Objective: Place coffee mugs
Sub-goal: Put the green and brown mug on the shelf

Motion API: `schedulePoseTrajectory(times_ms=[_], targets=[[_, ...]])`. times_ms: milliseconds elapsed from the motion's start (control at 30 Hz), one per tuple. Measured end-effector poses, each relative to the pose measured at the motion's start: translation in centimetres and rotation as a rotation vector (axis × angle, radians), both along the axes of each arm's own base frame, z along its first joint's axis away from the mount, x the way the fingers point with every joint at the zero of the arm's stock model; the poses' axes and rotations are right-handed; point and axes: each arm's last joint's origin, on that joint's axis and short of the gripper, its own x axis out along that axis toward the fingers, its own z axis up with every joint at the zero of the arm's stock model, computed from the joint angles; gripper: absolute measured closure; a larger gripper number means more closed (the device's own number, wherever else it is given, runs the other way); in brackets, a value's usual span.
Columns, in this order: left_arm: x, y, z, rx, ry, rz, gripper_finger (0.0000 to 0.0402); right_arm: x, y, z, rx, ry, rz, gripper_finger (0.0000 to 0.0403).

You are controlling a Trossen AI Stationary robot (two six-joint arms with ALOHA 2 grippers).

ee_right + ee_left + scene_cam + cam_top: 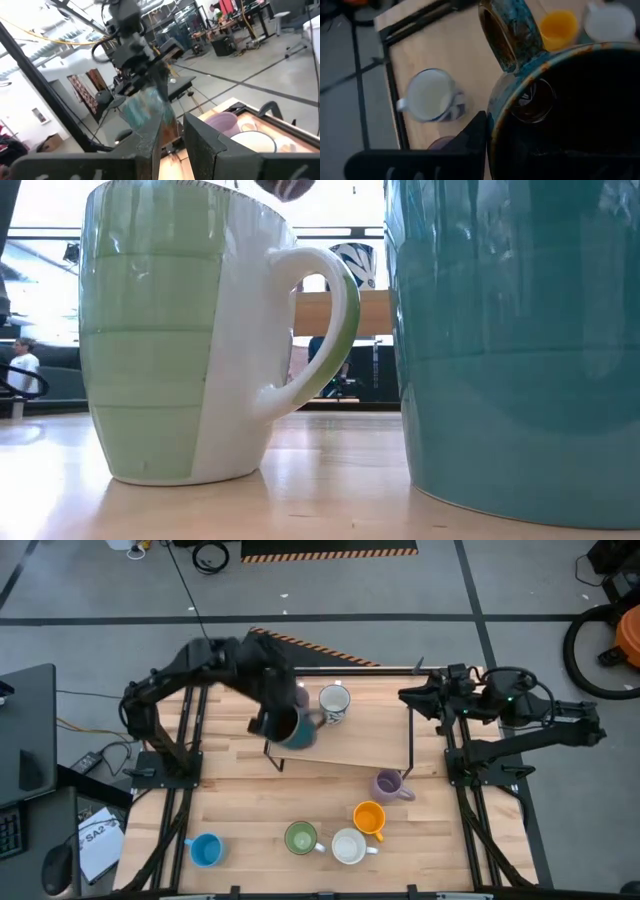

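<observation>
My left gripper (283, 726) is shut on the dark brown, blue-glazed mug (293, 730), held above the raised wooden shelf (370, 745). The mug fills the left wrist view (570, 115), and its base shows at the top of the low view (285, 188). The white patterned mug (334, 702) stands on the shelf, with a lavender mug (442, 144) half hidden beside it. On the table stand a second lavender mug (390, 785) and orange (369, 819), green (301, 838), white (349, 846) and blue (205, 850) mugs. My right gripper (408, 697) waits, part open, at the shelf's right end. My left gripper holds the dark mug by its rim (492, 125), close to the handle (512, 30). One finger (475, 135) lies against the outside of the wall; the other is lost in the dark inside. The fingers come from above, and the mug hangs clear of the shelf.
The shelf stands on thin black legs (410, 740) across the table's far half. The green mug (150, 340) and blue mug (520, 340) stand close to the low camera near the table's front edge. Bare wood lies at the front right of the table.
</observation>
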Motion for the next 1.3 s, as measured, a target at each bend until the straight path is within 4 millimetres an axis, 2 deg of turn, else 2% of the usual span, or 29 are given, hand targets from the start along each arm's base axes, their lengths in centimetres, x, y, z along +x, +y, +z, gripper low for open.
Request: schedulePoseTrajectory(times_ms=[200,300,400,633,867,1033,1300], targets=[[1.1,-2.6,-2.4,0.08,0.097,-0.158,0.0353,0.7,0.7,-0.3,-0.001,0.025,0.052,0.0317],[1.6,-3.1,-4.2,0.125,0.175,-0.217,0.0353,1.0,1.0,-0.4,-0.002,0.034,0.072,0.0317],[1.8,-3.4,-5.2,0.2,0.214,-0.283,0.0353,1.1,1.2,-0.5,-0.01,0.041,0.08,0.0317],[2.1,-3.7,-5.5,0.347,0.227,-0.371,0.0352,1.2,1.3,-0.5,-0.015,0.042,0.08,0.0317],[2.3,-4.0,-5.7,0.49,0.235,-0.588,0.0352,1.2,1.3,-0.3,-0.018,0.02,0.077,0.0317],[2.5,-4.1,-5.6,0.493,0.209,-0.601,0.0352,1.2,1.3,-0.3,-0.017,0.018,0.078,0.0317],[4.3,-5.0,-7.5,0.501,0.273,-0.646,0.0352,1.2,1.3,-0.2,-0.021,0.007,0.077,0.0317]])
